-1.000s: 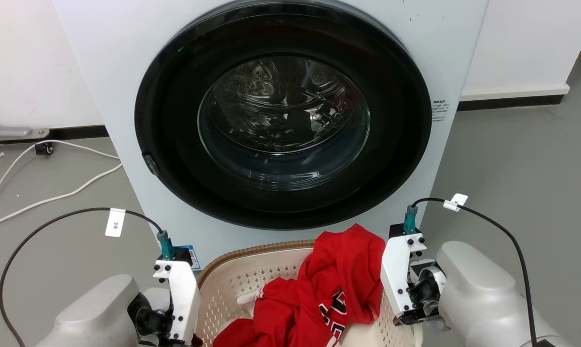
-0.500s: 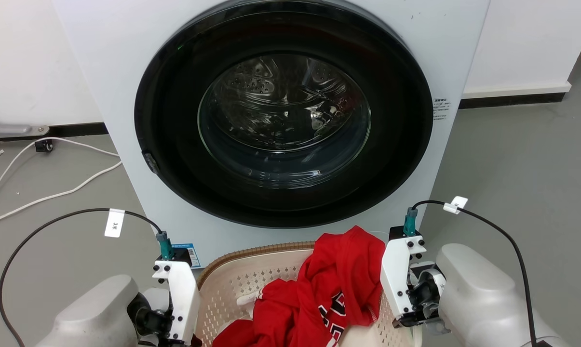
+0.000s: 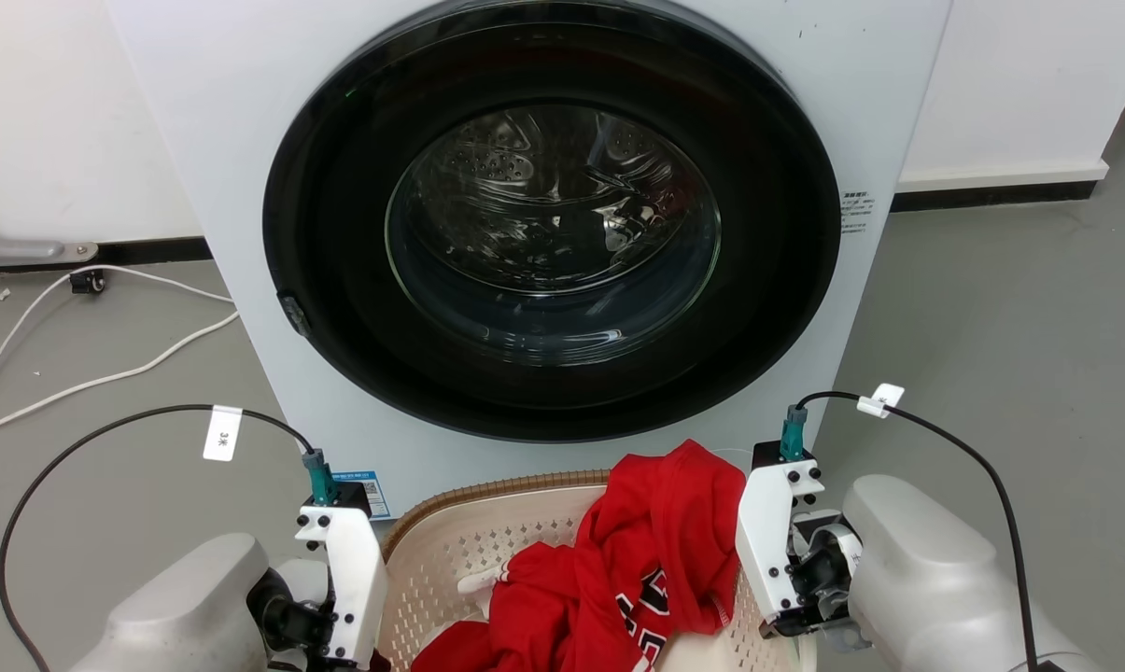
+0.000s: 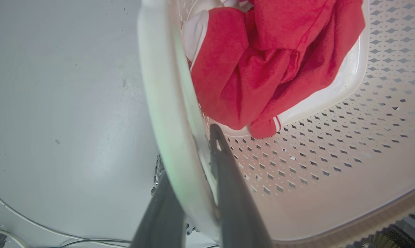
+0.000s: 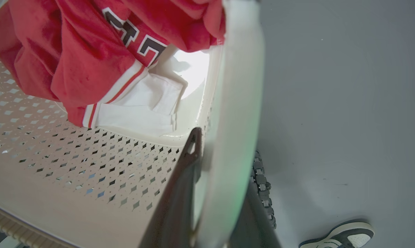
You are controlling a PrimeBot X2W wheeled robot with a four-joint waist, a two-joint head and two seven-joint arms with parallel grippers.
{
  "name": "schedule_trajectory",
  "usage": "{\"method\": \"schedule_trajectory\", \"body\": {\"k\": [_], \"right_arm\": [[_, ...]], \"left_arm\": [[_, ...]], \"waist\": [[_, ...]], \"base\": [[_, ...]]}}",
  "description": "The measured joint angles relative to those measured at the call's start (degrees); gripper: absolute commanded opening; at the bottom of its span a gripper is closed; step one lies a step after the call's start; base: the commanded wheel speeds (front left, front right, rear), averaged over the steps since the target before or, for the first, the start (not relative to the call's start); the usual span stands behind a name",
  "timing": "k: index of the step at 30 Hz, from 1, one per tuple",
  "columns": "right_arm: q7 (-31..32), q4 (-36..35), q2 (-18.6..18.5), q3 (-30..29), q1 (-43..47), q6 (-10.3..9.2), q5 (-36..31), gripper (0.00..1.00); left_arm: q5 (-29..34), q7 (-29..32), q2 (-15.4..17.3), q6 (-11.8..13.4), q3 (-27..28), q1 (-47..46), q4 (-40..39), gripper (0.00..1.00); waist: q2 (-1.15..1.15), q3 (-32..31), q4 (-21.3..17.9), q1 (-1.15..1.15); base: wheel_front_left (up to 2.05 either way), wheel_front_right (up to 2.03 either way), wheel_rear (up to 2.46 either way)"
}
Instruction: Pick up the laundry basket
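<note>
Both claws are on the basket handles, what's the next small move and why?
Probably raise both arms together: the left claw and right claw each clamp a handle of the laundry basket, and red clothes lie inside, so tilting could spill them.

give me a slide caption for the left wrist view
Left gripper closed on the white handle of the laundry basket, red garment inside
</note>
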Motion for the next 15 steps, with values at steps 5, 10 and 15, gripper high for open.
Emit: {"method": "schedule_trajectory", "body": {"k": [5,10,15], "right_arm": [[-0.1,0.2,0.0,0.6,0.0,0.00,0.6,0.00],[-0.3,0.2,0.0,1.2,0.1,0.00,1.2,0.00],[-0.6,0.3,0.0,1.7,0.1,0.00,1.7,0.00]], "left_arm": [[-0.1,-0.1,-0.2,0.0,-0.2,0.0,0.3,0.00],[-0.5,-0.2,-0.1,0.0,-0.4,0.0,0.4,0.00],[-0.5,-0.3,-0.1,0.0,-0.6,0.0,0.4,0.00]], "waist": [[0.00,-0.1,0.1,0.00],[0.00,-0.2,0.1,0.00],[0.00,-0.3,0.1,0.00]], "base": [[0.00,0.00,0.00],[0.00,0.00,0.00],[0.00,0.00,0.00]]}}
